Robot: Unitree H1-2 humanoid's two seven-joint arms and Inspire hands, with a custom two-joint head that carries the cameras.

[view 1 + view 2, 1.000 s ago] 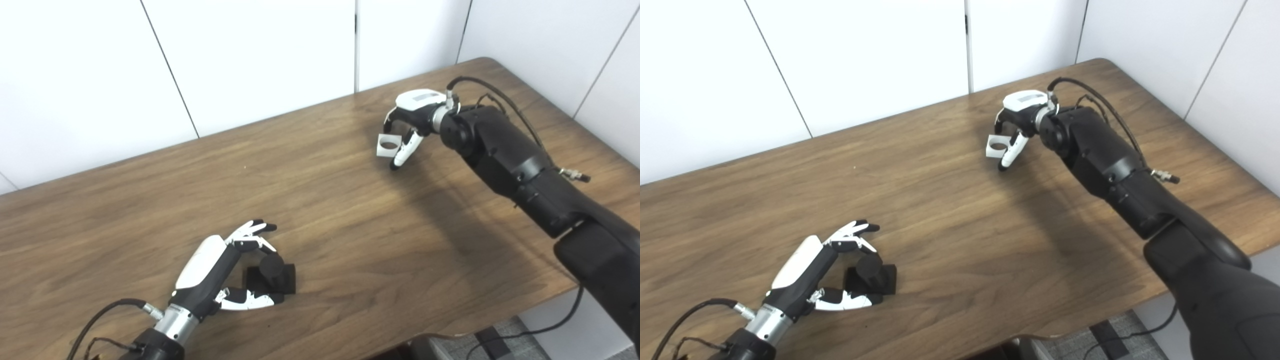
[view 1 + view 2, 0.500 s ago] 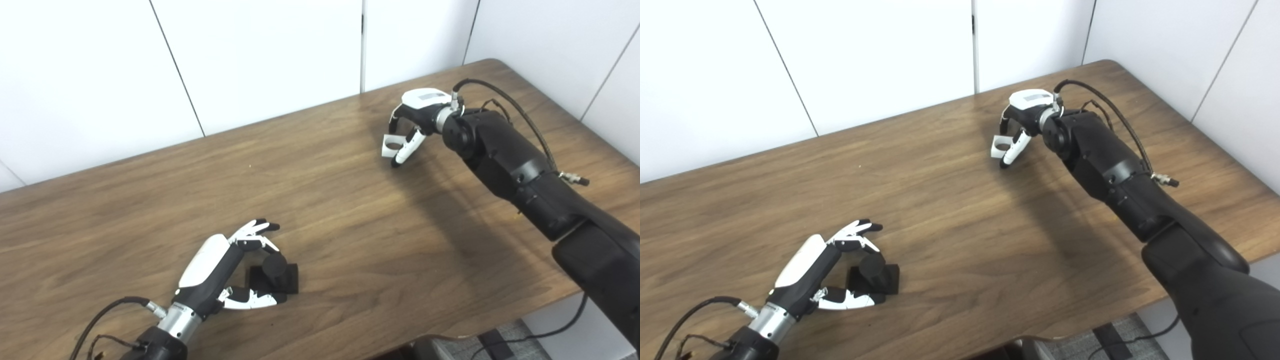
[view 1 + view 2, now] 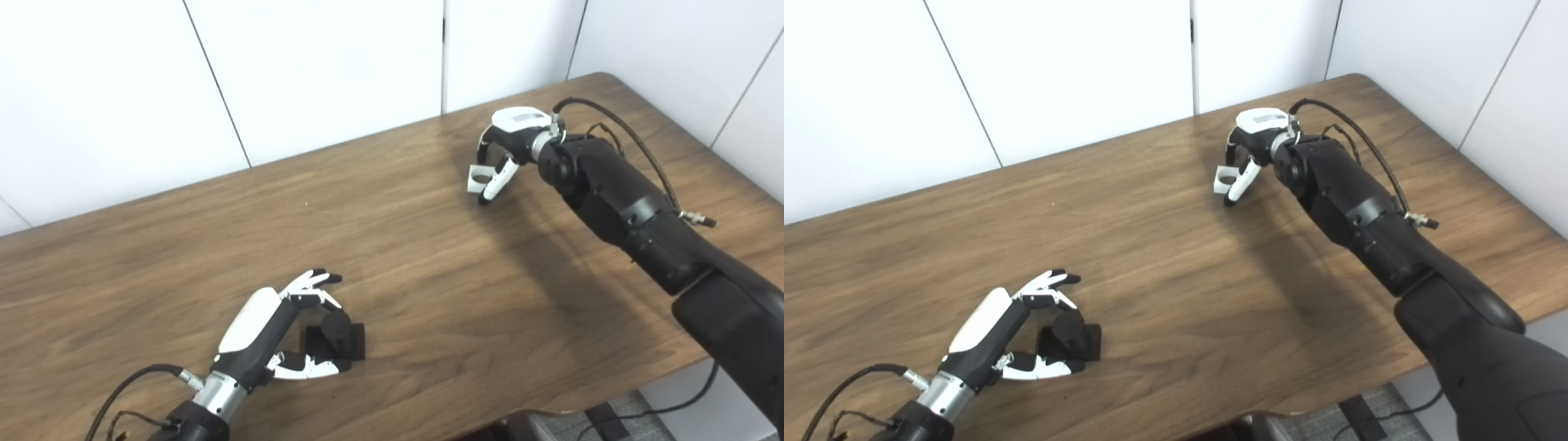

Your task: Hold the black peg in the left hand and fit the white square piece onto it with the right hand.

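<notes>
The black peg [image 3: 335, 324] stands upright on its black square base [image 3: 350, 344] on the table, near the front left. My left hand [image 3: 269, 324] lies on the table cupped round the peg, open, with fingers behind it and the thumb along the base's front. The peg rests on the table. My right hand [image 3: 503, 147] is at the far right of the table, open around the white square piece [image 3: 479, 179]. The piece has a round hole and rests on the wood between the fingertips. It also shows in the right eye view [image 3: 1224, 180].
The brown wooden table [image 3: 429, 275] has a rounded far right corner, and its front edge runs along the bottom right. White wall panels stand behind it. A cable loops over my right forearm [image 3: 612, 184].
The camera shifted a little early on. My right hand is still open around the white piece, now tilted a little flatter. My left hand and the peg have not moved.
</notes>
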